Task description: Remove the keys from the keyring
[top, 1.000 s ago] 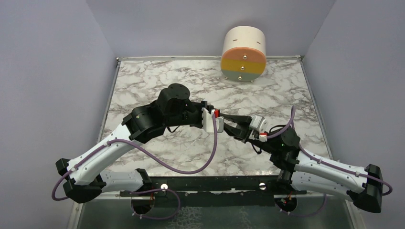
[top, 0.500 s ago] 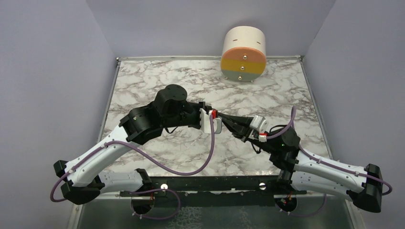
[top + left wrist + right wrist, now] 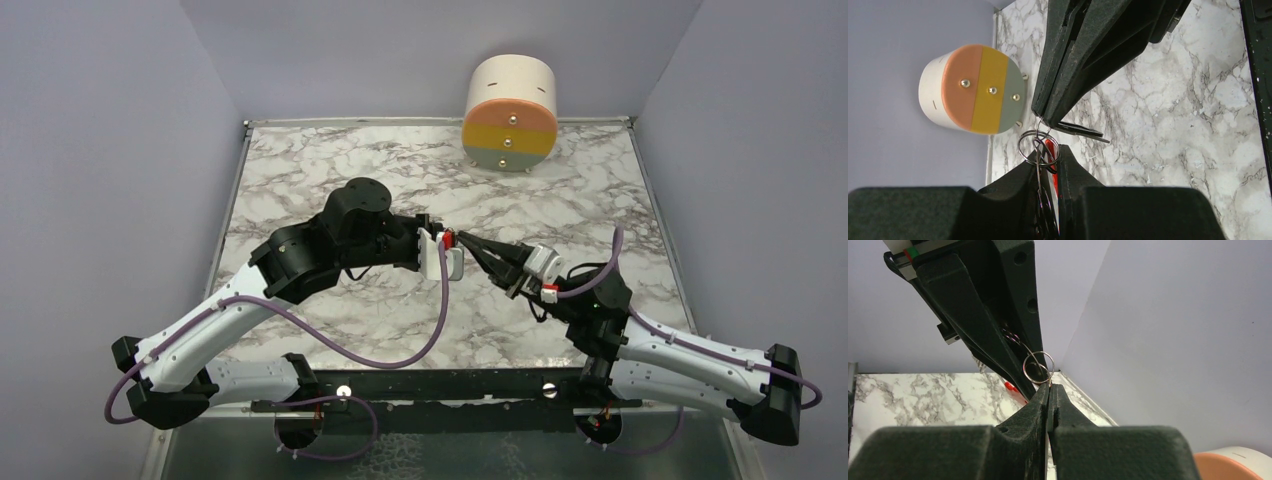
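Above the middle of the marble table point(image 3: 330, 170), my two grippers meet tip to tip. My left gripper point(image 3: 445, 243) point(image 3: 1051, 155) is shut on the keyring point(image 3: 1019, 145). Its red clip point(image 3: 1049, 146) and wire loops are squeezed between the fingers, and the thin ring point(image 3: 1024, 367) sticks out past the tips. My right gripper point(image 3: 463, 240) point(image 3: 1049, 386) is shut, nipping a small wire loop at the ring's rim. A dark flat key point(image 3: 1080, 131) juts out sideways beside its tips. Whether the key is pinched I cannot tell. No red-headed key can be picked out.
A white cylinder point(image 3: 510, 112) with an orange, yellow and grey face and three small knobs stands at the table's far edge. Lilac walls close in the left, right and back. The arm bases and purple cables fill the near edge.
My right gripper has gone from slightly open to shut at the ring. My left gripper with the keyring has shifted slightly left and stayed shut.
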`<state>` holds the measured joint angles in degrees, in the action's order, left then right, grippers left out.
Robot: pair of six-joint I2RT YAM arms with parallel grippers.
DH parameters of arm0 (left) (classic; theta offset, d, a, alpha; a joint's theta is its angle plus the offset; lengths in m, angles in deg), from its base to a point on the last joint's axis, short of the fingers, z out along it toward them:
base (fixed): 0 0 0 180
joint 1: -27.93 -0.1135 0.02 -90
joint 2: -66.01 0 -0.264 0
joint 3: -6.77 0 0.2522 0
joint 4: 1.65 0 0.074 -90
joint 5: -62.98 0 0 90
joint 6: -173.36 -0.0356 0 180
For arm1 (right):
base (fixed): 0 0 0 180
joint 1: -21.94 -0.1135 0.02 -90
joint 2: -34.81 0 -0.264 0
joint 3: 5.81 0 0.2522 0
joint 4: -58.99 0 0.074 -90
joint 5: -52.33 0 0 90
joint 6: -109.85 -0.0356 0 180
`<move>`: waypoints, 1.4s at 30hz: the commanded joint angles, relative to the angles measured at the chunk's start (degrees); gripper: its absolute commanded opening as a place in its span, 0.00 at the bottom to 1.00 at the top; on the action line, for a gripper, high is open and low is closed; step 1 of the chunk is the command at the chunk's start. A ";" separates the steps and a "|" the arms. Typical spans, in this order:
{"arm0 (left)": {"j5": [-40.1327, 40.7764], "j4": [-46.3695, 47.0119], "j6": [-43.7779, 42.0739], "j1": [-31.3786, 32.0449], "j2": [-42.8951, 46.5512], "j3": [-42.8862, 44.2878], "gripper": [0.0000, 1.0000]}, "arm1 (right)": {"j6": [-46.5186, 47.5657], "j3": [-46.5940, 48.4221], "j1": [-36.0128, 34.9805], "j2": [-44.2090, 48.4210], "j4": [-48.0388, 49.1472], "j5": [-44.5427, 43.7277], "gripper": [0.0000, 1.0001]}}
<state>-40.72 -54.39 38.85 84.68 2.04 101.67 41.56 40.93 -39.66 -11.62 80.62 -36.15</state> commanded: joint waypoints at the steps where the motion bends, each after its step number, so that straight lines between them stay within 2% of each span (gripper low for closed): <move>1: -1.10 1.82 -0.14 0.37 1.56 -0.10 0.00 | 2.86 2.15 -0.25 0.20 -0.75 -3.45 0.02; 10: -3.01 -0.66 -0.69 0.38 0.87 0.63 0.00 | 5.65 4.97 -0.25 0.02 -3.24 -1.91 0.02; 22: -4.62 -2.83 -1.54 0.37 -0.11 1.71 0.00 | 9.23 11.87 -0.24 -1.59 -15.43 -0.09 0.02; 42: -8.54 -3.34 -3.30 0.38 2.02 0.95 0.00 | 9.40 11.21 -0.24 -2.83 -14.44 -0.62 0.02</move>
<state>-45.09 -57.39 36.92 84.68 1.84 101.63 50.15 51.18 -39.88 -13.94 65.41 -35.48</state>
